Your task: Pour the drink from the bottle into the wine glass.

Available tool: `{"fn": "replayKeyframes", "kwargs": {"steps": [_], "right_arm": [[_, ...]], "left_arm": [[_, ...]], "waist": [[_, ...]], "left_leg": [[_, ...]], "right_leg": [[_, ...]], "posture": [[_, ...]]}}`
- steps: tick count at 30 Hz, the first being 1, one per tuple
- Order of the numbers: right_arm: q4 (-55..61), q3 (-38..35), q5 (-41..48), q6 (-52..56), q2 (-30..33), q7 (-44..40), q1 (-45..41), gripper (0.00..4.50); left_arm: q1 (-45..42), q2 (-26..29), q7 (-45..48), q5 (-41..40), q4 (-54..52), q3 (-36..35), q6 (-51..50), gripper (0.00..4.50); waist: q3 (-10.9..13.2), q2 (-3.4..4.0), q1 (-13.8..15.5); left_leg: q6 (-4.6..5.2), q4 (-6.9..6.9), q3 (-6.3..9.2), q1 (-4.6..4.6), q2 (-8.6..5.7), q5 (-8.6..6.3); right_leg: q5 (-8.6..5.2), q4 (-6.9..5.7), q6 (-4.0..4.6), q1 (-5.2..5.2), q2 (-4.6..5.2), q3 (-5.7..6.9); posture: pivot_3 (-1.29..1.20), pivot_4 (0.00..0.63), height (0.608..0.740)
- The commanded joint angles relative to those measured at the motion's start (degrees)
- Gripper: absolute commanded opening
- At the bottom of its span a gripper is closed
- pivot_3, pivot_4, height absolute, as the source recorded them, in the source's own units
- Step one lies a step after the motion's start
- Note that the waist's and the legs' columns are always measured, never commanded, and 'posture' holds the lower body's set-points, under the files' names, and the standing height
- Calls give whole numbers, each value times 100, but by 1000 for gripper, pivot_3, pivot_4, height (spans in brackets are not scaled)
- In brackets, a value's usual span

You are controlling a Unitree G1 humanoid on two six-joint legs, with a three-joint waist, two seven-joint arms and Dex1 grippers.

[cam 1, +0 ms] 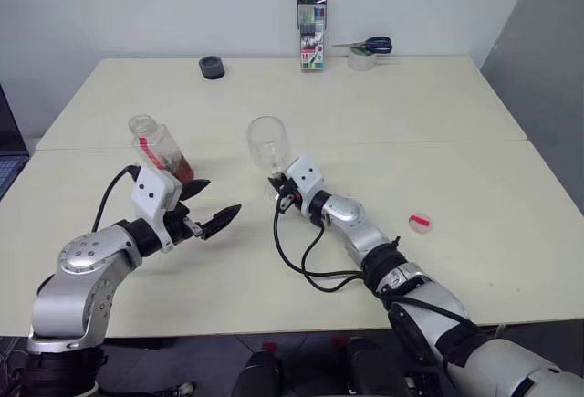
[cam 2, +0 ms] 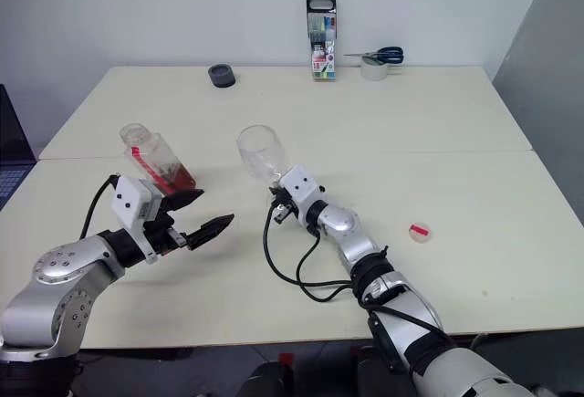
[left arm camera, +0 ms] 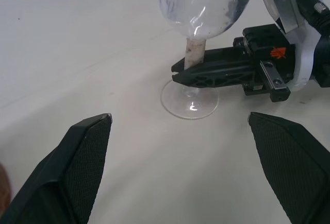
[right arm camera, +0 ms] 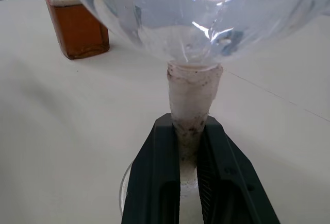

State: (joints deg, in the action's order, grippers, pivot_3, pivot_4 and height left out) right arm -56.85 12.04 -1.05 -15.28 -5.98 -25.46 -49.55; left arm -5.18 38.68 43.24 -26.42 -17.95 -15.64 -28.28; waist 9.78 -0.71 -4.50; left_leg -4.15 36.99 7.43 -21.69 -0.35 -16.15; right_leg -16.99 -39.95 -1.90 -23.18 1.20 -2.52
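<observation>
Cream tabletop [cam 1: 474, 187] under a plain white wall, and the pour has not begun. The wine glass [cam 1: 268, 144] stands near the middle of the tabletop, bowl clear and empty. The right pincer [right arm camera: 188, 183] is clamped tight on its stem, steadying it low down, just above the foot. The bottle [cam 1: 161, 151] sits towards the left edge, uncapped, neck open, the drink [right arm camera: 77, 31] filling only its lower part, amber-brown. The left pincer [cam 1: 208, 207] hangs just in front of the bottle with its jaws spread wide and nothing between them. So, as I read it: glass secured, cap off, bottle not yet gripped. Grasping, lifting and tilting are all left to do.

Around the action, a small whitish cap with a red strip across it lies well off towards the right edge, out of the way. Along the far edge stand a marker-pen case [cam 1: 312, 29], a roll of tape [cam 1: 362, 58] with scissors [cam 1: 372, 46] resting on it, and a dark round object [cam 1: 212, 67]. Nothing lies between bottle and glass.
</observation>
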Motion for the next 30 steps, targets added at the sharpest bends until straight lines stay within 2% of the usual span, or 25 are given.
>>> {"fn": "replayKeyframes", "kwargs": {"steps": [1, 4, 13, 14, 22, 30], "right_arm": [[-88, -180, 31, -39, -11, -29, -118, 151], [-88, -228, 27, -46, -38, -58, -139, 1103], [37, -273, 29, -32, -105, -134, -63, 4330], [47, -273, 31, -28, -107, -142, -55, 4468], [332, -304, 93, 72, -49, -246, 54, 4468], [1730, -154, 68, 598, 360, -624, 749, 4468]], "left_arm": [[-132, 122, 10, -56, -189, -159, 152, 4500], [-312, 134, -18, -26, -155, -93, 198, 4500], [-851, 63, -390, -135, -615, 66, -211, 4500], [-906, 44, -446, -167, -675, 73, -274, 4500], [-821, 24, -473, -233, -680, -27, -215, 4500], [-669, -88, -455, -229, -494, -173, 111, 4500]], "waist": [[0, 0, 0], [0, 0, 3], [0, 0, -36], [0, 0, -35], [0, 0, -36], [0, 0, -29]], "left_leg": [[-1, 0, 0, 0, -1, 1], [-5, 0, 2, -1, 0, 3], [-12, -2, 3, -4, 2, 6], [-11, -2, 1, -3, 2, 6], [-13, -2, 1, -3, 1, 7], [-13, -1, 2, -5, 1, 7]], "right_leg": [[0, 0, 0, 0, 1, 0], [0, 0, 0, 0, 0, 2], [1, 0, 1, -2, -1, 2], [1, 0, 1, -2, -1, 0], [1, 0, 2, -2, -1, 1], [1, 0, 2, -2, 0, 1]], "posture": [[0, 150, 740], [0, 150, 740], [0, 150, 740], [0, 150, 740], [0, 150, 740], [0, 150, 740]]}}
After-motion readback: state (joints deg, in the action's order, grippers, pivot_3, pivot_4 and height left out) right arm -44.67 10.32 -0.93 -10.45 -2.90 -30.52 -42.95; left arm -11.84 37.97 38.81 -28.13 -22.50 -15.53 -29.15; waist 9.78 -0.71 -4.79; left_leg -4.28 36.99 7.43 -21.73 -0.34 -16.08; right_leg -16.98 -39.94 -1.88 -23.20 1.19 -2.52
